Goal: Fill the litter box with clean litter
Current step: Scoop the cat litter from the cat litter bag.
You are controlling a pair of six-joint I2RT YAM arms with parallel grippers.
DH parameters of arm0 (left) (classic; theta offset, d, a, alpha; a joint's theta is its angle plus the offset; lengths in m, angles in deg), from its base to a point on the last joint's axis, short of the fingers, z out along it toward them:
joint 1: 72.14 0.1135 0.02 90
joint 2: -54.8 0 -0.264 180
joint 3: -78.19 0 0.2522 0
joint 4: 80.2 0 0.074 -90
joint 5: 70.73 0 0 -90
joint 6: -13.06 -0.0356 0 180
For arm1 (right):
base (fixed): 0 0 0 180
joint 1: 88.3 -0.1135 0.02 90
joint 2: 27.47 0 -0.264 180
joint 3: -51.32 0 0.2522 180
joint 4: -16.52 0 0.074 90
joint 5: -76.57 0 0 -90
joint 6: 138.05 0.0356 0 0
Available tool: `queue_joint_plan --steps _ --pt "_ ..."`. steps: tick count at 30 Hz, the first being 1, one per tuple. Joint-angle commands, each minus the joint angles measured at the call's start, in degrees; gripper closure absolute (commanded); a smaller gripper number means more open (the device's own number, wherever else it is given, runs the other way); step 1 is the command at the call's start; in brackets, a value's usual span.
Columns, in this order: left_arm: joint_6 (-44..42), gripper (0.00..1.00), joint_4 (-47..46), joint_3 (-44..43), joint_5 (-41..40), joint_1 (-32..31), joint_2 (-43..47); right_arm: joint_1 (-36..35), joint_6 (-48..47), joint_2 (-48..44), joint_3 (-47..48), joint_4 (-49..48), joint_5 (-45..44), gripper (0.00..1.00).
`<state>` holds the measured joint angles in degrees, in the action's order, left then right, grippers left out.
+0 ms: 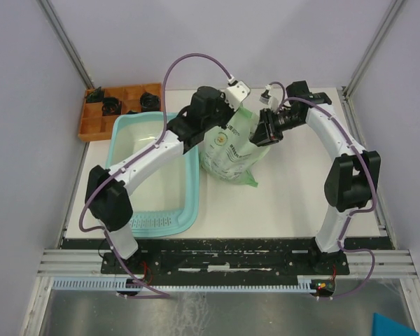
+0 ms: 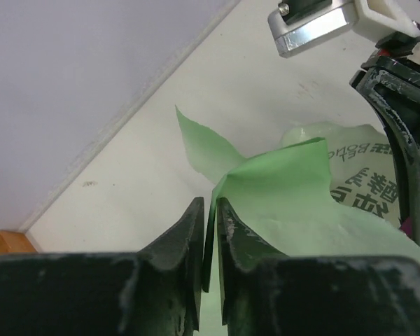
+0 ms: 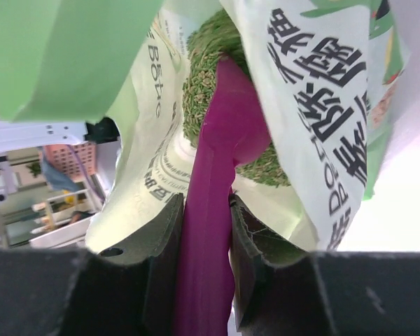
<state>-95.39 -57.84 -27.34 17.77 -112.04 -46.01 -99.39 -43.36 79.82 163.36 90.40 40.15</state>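
Left hand (image 2: 210, 204) has its fingers pressed nearly together on the thin green top edge of the litter bag (image 1: 231, 150). The right hand (image 3: 206, 203) pinches the handle of a magenta scoop (image 3: 227, 119).

On the table (image 1: 287, 196), the light-teal litter box (image 1: 194, 183) lies at the left, just beside the standing bag. The left arm crosses over it and hides part of its pale floor. An orange compartment tray (image 1: 98, 129) sits behind the box, with small dark items in it that are too small to name.

Only the right wrist view looks into the bag. There the scoop's bowl is buried in clean litter (image 3: 203, 77), green granules heaped around it. From above, both scoop and litter are hidden by the bag and the hands.
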Motion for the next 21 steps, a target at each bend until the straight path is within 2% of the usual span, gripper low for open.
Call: queue_joint_plan --steps 1,5,8,21 --pt "2.1 0.77 -9.3 -0.6 -1.1 -0.1 5.4 0.5 3.6 -4.2 -0.3 3.5 15.7 0.98" --pt "2.6 0.67 -9.8 0.8 -1.2 -0.2 7.6 0.6 4.4 -4.8 -1.0 2.5 16.2 0.98" --pt "2.9 0.64 -10.2 2.1 -1.8 -0.2 9.4 0.7 4.5 -4.9 -1.4 2.2 16.2 0.98" --pt "3.9 0.61 -10.7 5.3 -3.8 -0.2 13.3 3.7 3.5 -4.4 -2.1 3.1 14.0 0.98"
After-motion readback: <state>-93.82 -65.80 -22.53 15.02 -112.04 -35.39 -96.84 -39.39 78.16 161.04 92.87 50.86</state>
